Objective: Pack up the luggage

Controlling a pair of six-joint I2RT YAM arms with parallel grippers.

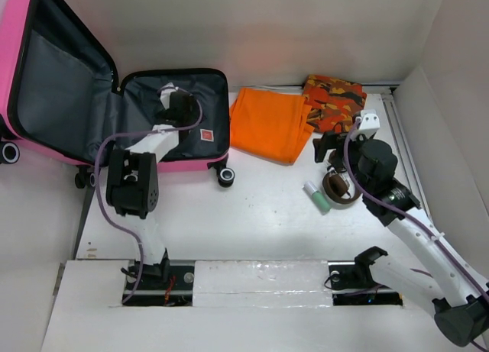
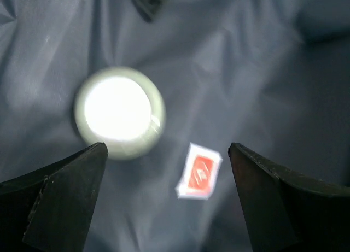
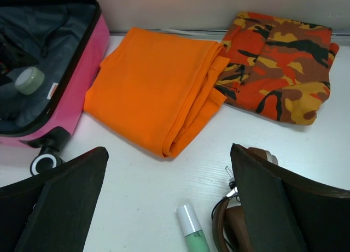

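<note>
Left gripper point(image 2: 167, 149) first: jaws spread wide, nothing between them, pointing down into the luggage point(image 1: 186, 166), which lies open on the table point(image 1: 260, 230) with this gripper inside its lower half. Just past the tip of the finger point(image 2: 60, 197) on the left of the wrist view sits a round pale cap point(image 2: 119, 111). It is blurred, and whether it touches that finger I cannot tell. Between the two tips, a little nearer the other one, a red-and-white tag point(image 2: 199, 170) lies on the grey lining point(image 2: 262, 71). Farther ahead, at the top edge of that view, there is a black clip point(image 2: 149, 1). Out to this gripper's left the lid point(image 1: 61, 77) stands propped open, pink outside, grey within.

Over to the right gripper point(image 3: 168, 151): just as wide, empty, hovering above the table. Straight ahead of it lies the folded orange cloth point(image 3: 153, 88), a folded edge nearest the fingertips. Ahead and to the right is the camouflage cloth point(image 3: 279, 66), touching the orange one at a corner. Close in under the gripper stands out a green bottle point(image 3: 191, 233) with a white cap, and just beside it, by the right finger, a brown strap point(image 3: 240, 222) with a metal piece. Far off to its left are the luggage's pink wall and one wheel point(image 3: 45, 163), the pale-capped thing lying inside
</note>
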